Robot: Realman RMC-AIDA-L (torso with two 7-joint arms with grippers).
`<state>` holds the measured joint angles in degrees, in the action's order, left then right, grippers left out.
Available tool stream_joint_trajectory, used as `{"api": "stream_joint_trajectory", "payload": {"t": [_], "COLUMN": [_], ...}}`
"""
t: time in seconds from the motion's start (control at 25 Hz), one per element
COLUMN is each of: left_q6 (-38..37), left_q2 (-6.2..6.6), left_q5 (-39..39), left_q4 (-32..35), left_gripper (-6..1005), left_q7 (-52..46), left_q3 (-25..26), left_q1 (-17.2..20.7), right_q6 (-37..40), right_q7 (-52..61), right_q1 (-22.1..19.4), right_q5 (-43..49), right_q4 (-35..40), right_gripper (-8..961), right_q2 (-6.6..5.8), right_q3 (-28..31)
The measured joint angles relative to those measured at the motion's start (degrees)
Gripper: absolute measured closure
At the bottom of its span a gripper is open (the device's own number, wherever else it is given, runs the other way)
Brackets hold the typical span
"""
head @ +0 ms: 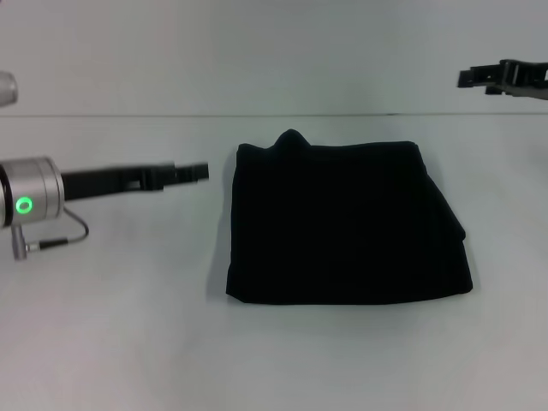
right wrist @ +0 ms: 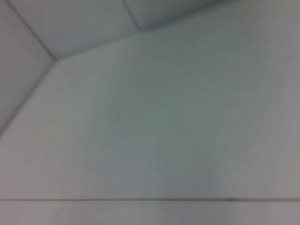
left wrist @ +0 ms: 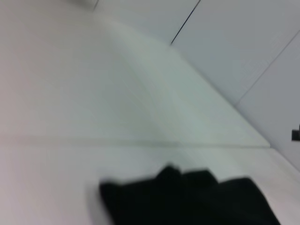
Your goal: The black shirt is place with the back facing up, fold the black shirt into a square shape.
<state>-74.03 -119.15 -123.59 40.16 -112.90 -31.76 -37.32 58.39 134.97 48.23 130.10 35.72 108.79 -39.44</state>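
The black shirt lies folded into a roughly square bundle in the middle of the white table, with a small bump of cloth at its far left corner. Part of the black shirt also shows in the left wrist view. My left gripper hovers just left of the shirt's far left corner, apart from it and holding nothing. My right gripper is raised at the far right, well away from the shirt. The right wrist view shows only bare table and wall.
The white table stretches around the shirt on all sides. Its far edge meets the wall well behind the shirt. A cable hangs from my left wrist.
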Motion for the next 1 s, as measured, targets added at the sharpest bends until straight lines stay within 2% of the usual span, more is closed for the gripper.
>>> {"api": "stream_joint_trajectory", "payload": {"t": [0.12,0.2,0.24,0.28,0.36,0.48,0.6,0.8,1.0], "left_q6": [0.17,-0.28,-0.66,-1.30,-3.99,-9.72,-13.43,-10.69,-9.60], "left_q2": [0.29,0.60,0.73,0.94,1.23,1.87,2.36,2.04,1.82], "left_q5": [3.40,4.14,4.15,4.13,3.78,3.43,1.62,-2.48,-2.45], "left_q4": [0.19,0.31,0.40,0.67,1.47,2.40,2.63,2.76,2.63], "left_gripper": [268,229,209,189,149,90,58,38,38], "left_q7": [7.21,10.25,10.97,11.80,12.91,14.32,15.40,15.23,12.10], "left_q3": [0.25,0.07,-0.06,-0.24,-0.49,-0.75,-2.38,-9.21,-9.49], "left_q1": [-0.34,-0.71,-0.86,-1.09,-1.37,-1.82,-3.15,-5.24,-6.19], "right_q6": [0.21,0.30,0.44,1.66,4.70,12.21,16.54,20.25,22.95], "right_q7": [-13.27,-22.38,-25.69,-29.42,-34.44,-40.43,-43.00,-45.34,-45.24], "right_q1": [-5.49,-9.69,-11.33,-12.75,-14.62,-17.03,-18.41,-18.75,-19.15], "right_q5": [-9.26,-15.51,-17.62,-19.42,-21.20,-21.73,-21.82,-20.15,-18.33], "right_q4": [5.12,8.55,9.50,9.80,9.60,8.64,8.42,7.21,7.17], "right_gripper": [295,254,234,214,173,112,59,13,13], "right_q2": [4.52,8.14,9.38,10.11,10.53,10.55,10.57,10.05,9.38], "right_q3": [0.03,0.02,-0.04,-0.24,-0.36,0.43,0.71,0.08,0.43]}}
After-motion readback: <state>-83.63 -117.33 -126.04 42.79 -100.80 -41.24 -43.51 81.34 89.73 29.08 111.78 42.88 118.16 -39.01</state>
